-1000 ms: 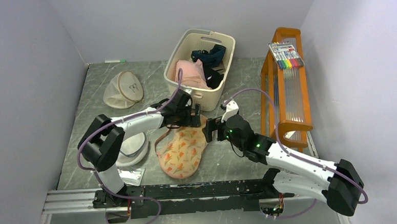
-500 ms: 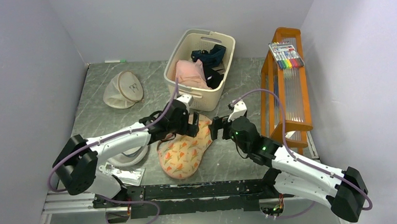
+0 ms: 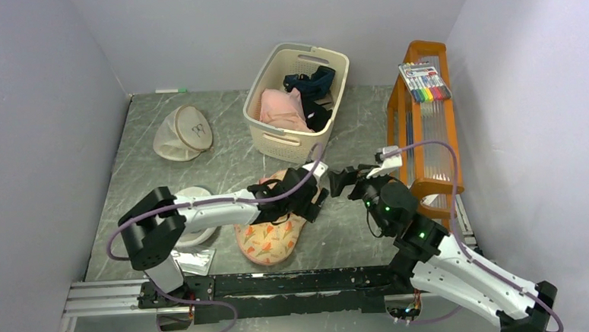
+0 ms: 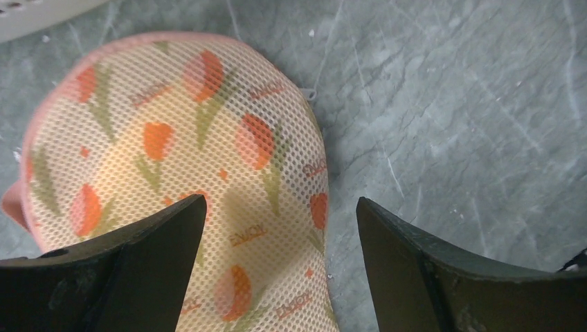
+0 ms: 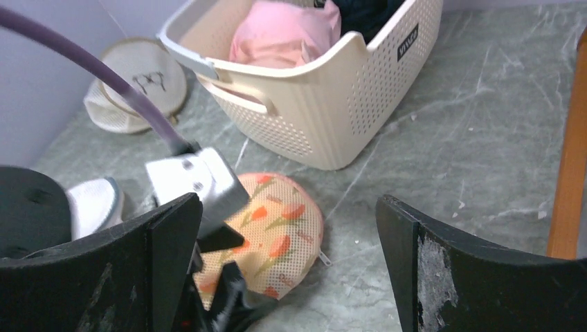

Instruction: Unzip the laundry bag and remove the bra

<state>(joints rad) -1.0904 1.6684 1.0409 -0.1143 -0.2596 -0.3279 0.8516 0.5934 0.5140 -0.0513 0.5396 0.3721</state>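
The laundry bag (image 3: 267, 234) is a peach-pink mesh pouch with orange prints, lying flat on the grey table in front of the basket. It fills the left half of the left wrist view (image 4: 194, 166) and shows in the right wrist view (image 5: 280, 225). Its zip looks closed, and a small metal pull (image 5: 322, 258) sticks out at its right edge. My left gripper (image 3: 309, 202) is open and hovers just over the bag's far right end (image 4: 280, 200), one finger over the mesh and one over bare table. My right gripper (image 3: 343, 181) is open and empty, to the right of the bag (image 5: 287, 200). The bra is hidden.
A cream basket (image 3: 324, 62) holding a pink garment (image 3: 281, 110) and a dark navy one stands behind the bag. A beige round bag (image 3: 183, 132) lies far left, and a white mesh dome bag (image 3: 197, 217) under my left arm. An orange rack (image 3: 396, 130) with markers stands at right.
My left gripper has moved a little to the right, to the bag's right end. My right gripper has drawn back to the right, away from the bag.
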